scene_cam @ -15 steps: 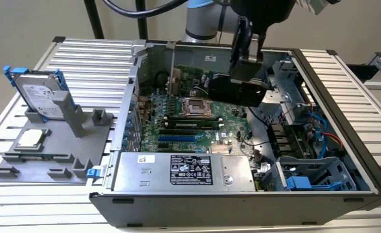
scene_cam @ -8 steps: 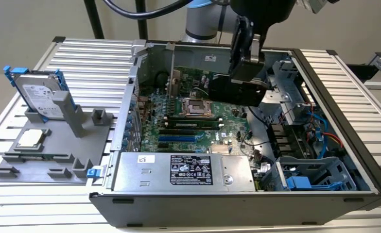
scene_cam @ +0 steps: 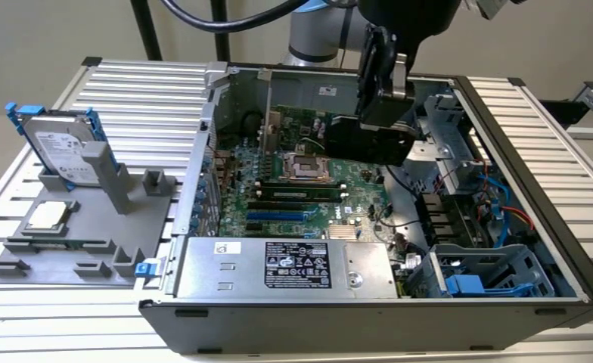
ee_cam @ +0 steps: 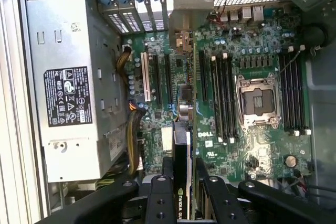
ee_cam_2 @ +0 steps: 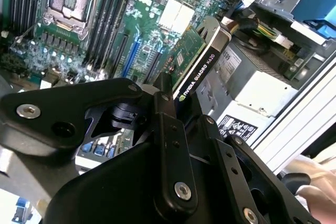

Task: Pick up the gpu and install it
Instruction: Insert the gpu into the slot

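**Now: gpu held above the motherboard**

Your gripper (ee_cam_2: 170, 103) is pinching the gpu (ee_cam_2: 197, 64) by its top edge — fingers pressed against both faces. You hold the card edge-down inside the open computer case (scene_cam: 498, 136), over the green motherboard (ee_cam: 252, 45), apart from its slots.

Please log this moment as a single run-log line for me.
gripper: shut on thin green-and-black gpu card | position: above green motherboard inside open grey computer case | card: not yet seated | fixture: silver hard drive, untouched
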